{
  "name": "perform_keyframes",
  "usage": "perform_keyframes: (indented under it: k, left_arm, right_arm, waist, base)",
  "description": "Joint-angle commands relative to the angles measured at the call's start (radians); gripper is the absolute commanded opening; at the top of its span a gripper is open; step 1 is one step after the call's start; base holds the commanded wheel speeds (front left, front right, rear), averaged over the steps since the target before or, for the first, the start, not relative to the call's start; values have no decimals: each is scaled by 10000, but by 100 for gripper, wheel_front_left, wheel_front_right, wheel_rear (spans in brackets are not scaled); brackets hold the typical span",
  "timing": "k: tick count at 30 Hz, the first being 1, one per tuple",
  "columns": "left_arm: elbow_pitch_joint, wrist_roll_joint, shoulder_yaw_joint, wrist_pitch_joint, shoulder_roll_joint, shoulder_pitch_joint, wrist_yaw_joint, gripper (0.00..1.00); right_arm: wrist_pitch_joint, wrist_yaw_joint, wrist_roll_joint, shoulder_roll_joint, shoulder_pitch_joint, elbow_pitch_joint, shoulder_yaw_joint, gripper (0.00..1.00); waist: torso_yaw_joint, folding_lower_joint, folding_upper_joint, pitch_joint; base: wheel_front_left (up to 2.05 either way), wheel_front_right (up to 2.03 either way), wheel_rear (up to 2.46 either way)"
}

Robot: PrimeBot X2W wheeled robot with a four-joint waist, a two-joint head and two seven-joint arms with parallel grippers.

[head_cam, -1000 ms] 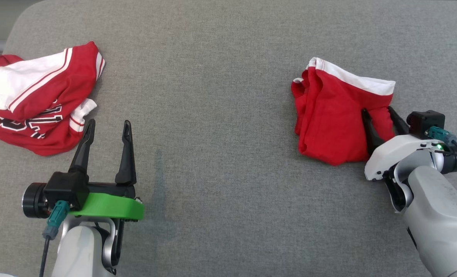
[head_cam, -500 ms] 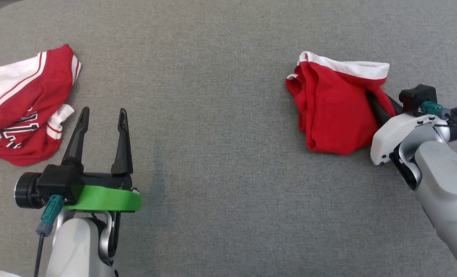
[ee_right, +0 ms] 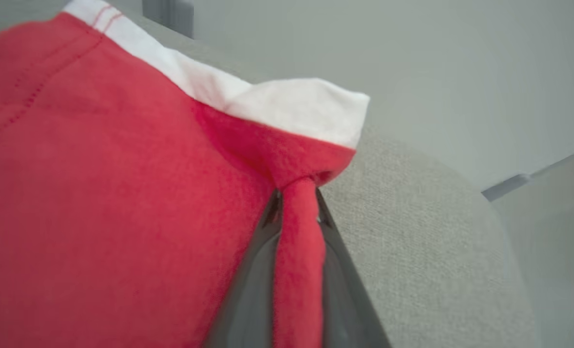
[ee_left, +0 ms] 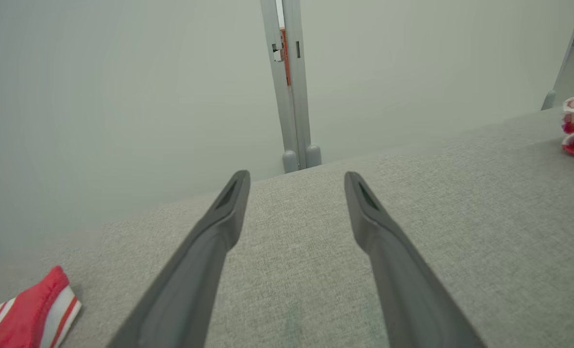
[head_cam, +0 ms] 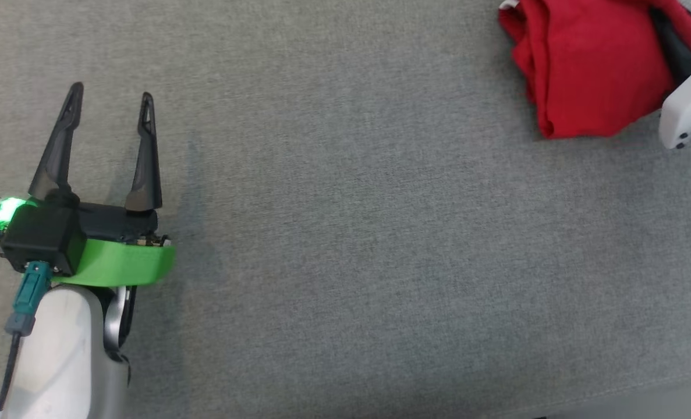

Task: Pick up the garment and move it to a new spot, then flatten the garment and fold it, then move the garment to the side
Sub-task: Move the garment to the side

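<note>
Lab-like test bay: grey cloth-covered worktop (head_cam: 345, 244), plain pale partition panels (ee_left: 122, 96), metal post (ee_left: 291, 96).

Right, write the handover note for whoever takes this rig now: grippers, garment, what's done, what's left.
Right gripper: shut on a fold of the red garment, just below its white band.
Left gripper: open, holding nothing, over the grey table.
Garment: folded, at the table's right side; I cannot tell whether it is clear of the surface. A second red and white garment lies to the left, apart from the left gripper.
Done: garment folded, grasp made.
Left: move it aside.
</note>
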Motion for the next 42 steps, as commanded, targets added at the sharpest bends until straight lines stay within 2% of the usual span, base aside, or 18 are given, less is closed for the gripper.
perform_keyframes:
  k: [1, 7, 12, 22, 27, 28, 29, 30, 36, 42]
  left_arm:
    - [-208, 116, 21, 114, 201, -225, -19, 100]
    - [-1291, 307, -48, 847, 690, -215, -36, 100]
    - [-2101, 327, -48, 1379, 976, -42, -64, 100]
    - [-3013, 274, -41, 1830, 1153, 234, 40, 100]
    - [-3146, 234, -49, 1834, 1152, 254, 115, 100]
    - [-3147, 213, -55, 1802, 1135, 252, 128, 100]
    - [-3138, 199, -55, 1782, 1131, 249, 145, 100]
    - [-3098, 170, -45, 1737, 1125, 253, 149, 100]
    - [-2627, 87, -147, 1336, 944, 245, 259, 100]
    - [-1895, -190, -154, 722, 660, 488, 419, 100]
  right_arm:
    - [-98, -16, 109, -143, -278, 38, 45, 0]
    - [-277, -16, 433, -725, -1021, 353, 150, 0]
    - [-345, -16, 646, -1038, -1679, 690, 366, 0]
    - [-128, -16, 1028, -1431, -3186, 1434, 1046, 0]
    - [19, -16, 1263, -1414, -3632, 2030, 1394, 0]
    - [47, -16, 1329, -1398, -3712, 2150, 1470, 24]
    - [-47, -16, 1338, -1379, -3827, 2201, 1488, 78]
    - [-118, -16, 1373, -1340, -3917, 2327, 1496, 100]
    - [-491, -16, 1021, -1327, -4301, 2968, 1530, 100]
    - [-616, -16, 1239, -1039, -4031, 2733, 1417, 100]
  waist:
    - [-1389, -1, -1, 1311]
    - [-2108, -1, -1, 1727]
    - [-2403, -1, -1, 1848]
    - [-2383, -1, -1, 1990]
    - [-2253, -1, -1, 2059]
    - [-2218, -1, -1, 2056]
    - [-2195, -1, -1, 2061]
    - [-2171, -1, -1, 2051]
    - [-1865, -1, -1, 1740]
    - [-1430, -1, -1, 738]
  base:
    - [0, 0, 0]
    - [0, 0, 0]
    - [0, 0, 0]
    - [0, 0, 0]
    - [0, 0, 0]
    - [0, 0, 0]
    - [0, 0, 0]
    - [0, 0, 0]
    - [0, 0, 0]
    - [0, 0, 0]
